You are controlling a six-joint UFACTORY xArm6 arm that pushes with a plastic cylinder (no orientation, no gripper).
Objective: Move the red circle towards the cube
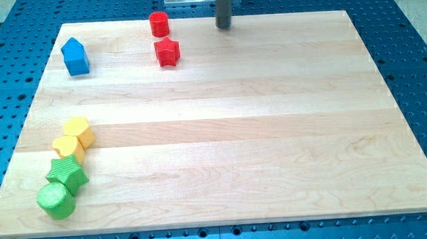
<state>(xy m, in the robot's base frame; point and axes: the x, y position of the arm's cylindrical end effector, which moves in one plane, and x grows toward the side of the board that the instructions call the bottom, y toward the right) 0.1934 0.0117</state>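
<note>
The red circle (159, 24), a short red cylinder, stands near the board's top edge, left of centre. A red star block (167, 52) lies just below it. The blue cube-like block (75, 57) sits at the upper left, well to the left of the red circle. My tip (225, 26) is at the board's top edge, to the right of the red circle and apart from it, touching no block.
A cluster sits at the lower left: a yellow hexagon block (78, 132), a yellow block (67, 148), a green star (66, 173) and a green cylinder (56, 200). The wooden board (273, 131) lies on a blue perforated table (415, 50).
</note>
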